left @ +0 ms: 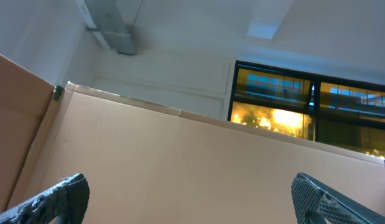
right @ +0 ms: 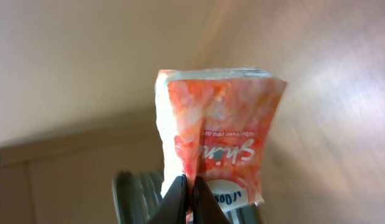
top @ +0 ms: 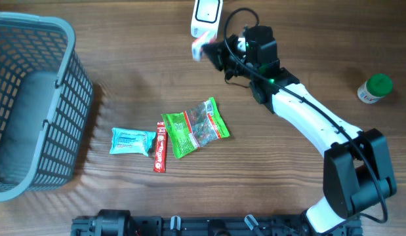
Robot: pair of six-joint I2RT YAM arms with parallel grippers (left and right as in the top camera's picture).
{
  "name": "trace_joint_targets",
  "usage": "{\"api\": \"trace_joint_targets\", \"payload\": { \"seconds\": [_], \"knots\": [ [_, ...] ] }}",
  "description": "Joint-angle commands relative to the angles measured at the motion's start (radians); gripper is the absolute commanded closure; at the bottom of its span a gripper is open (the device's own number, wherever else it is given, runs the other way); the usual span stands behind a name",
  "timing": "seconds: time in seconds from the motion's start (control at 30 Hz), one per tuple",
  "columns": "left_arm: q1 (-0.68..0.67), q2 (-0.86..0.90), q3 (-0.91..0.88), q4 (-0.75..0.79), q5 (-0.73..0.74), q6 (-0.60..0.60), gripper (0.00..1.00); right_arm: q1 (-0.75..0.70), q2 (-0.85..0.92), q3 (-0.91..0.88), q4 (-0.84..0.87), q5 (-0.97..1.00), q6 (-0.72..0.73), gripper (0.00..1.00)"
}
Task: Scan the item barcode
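- Basket (top: 32,98), grey plastic mesh, stands at the far left of the wooden table (top: 255,187).
- Your left gripper (left: 192,196) shows only in its own wrist view. Its dark fingers (left: 61,193) are spread wide with nothing between them, and it points up at a cardboard wall (left: 180,162).
- Blue packet (top: 132,141) lies flat, right of the basket.
- Red stick sachet (top: 161,149) lies just beside the blue packet.
- Green snack bag (top: 195,128) lies next, touching the sachet.
- White scanner (top: 206,16) sits at the table's far edge, near the centre.
- Your right gripper (right: 189,186) is clenched on the lower edge of an orange-and-white packet (top: 198,49), the item to scan. It holds the packet lifted just beside the scanner's near side.
- Green-lidded bottle (top: 375,88) stands upright at the far right, well apart.
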Motion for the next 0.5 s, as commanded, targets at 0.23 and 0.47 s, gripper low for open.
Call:
{"api": "trace_joint_targets", "payload": {
  "seconds": [0.23,0.47],
  "knots": [
    [0.007,-0.005,0.0,0.0,-0.264,-0.013,0.0,0.008,0.332,0.076,0.592,0.409,-0.082,0.96],
    [0.007,-0.005,-0.013,0.003,-0.293,-0.013,0.0,0.008,0.603,0.427,0.522,0.384,-0.092,0.95]
  ]
}}
